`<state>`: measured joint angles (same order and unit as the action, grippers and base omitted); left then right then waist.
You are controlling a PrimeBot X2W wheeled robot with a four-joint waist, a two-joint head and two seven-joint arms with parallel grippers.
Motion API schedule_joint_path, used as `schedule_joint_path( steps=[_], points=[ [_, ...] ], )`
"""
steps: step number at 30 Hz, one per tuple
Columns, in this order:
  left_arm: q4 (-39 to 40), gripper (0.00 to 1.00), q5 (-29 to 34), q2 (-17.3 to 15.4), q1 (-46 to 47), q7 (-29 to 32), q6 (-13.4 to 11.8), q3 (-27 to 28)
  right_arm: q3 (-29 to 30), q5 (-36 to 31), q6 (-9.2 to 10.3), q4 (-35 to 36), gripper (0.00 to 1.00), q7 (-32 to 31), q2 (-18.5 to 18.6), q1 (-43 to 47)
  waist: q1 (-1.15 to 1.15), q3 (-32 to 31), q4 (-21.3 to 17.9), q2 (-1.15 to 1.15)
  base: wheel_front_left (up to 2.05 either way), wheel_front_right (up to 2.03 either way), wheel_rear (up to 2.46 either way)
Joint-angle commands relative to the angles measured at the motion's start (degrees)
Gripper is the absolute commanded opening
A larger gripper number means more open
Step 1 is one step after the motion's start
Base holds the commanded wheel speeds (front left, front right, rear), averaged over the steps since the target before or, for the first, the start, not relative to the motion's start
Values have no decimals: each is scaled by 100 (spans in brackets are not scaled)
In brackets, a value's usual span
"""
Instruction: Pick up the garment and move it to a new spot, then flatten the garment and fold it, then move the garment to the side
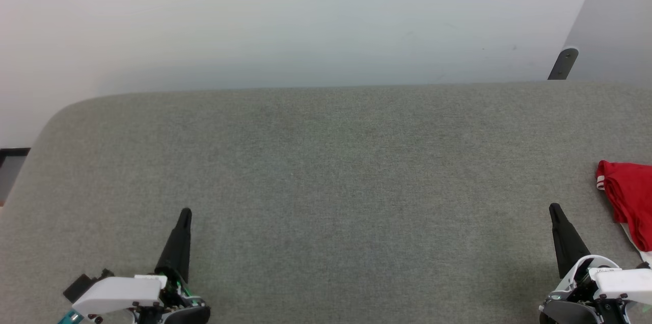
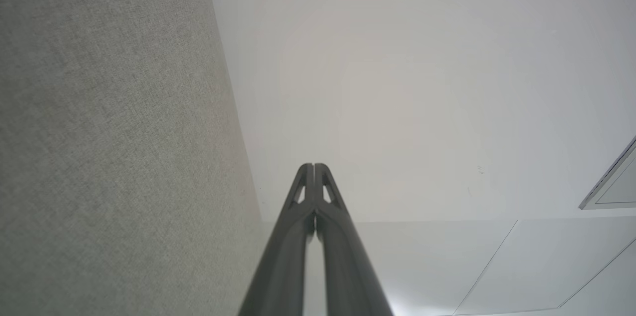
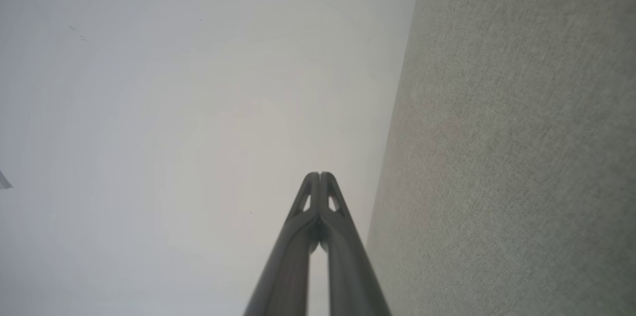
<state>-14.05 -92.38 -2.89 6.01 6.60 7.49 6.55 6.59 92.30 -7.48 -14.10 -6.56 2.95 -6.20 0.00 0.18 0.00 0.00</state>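
The garment is a bunched red shirt with red-white striped trim, lying at the far right edge of the head view and cut off by the frame. My right gripper stands just left of it, apart from the cloth, shut with nothing in it. Its fingertips meet in the right wrist view too. My left gripper rests at the lower left, far from the garment, shut and empty. In the left wrist view its gripper has both fingers pressed together.
A wide grey fabric-covered table spreads before me, with a rounded far-left corner. Behind it is a pale wall and a grey panel with a dark leg at the upper right.
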Motion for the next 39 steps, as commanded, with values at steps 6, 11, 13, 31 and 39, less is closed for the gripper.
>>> schedule_joint_path(
  steps=[6,11,13,31,39],
  points=[
    [-5,0,1,10,57,14,0,14,-12,22,-2,-1,0,1,-19,-20,0,0,0,0,0,0,0],
    [-5,0,1,10,57,14,0,14,-12,22,-2,-1,0,1,-19,-20,0,0,0,0,0,0,0],
    [-5,0,1,10,57,14,0,15,-12,22,-2,0,0,1,-19,-20,0,0,0,0,0,0,0],
    [-5,0,2,10,56,15,0,15,-13,22,-2,0,0,1,-19,-20,0,0,0,0,0,0,0],
    [-5,0,2,10,56,15,0,14,-13,22,-2,0,0,1,-19,-20,0,0,0,0,0,0,0]
  ],
)
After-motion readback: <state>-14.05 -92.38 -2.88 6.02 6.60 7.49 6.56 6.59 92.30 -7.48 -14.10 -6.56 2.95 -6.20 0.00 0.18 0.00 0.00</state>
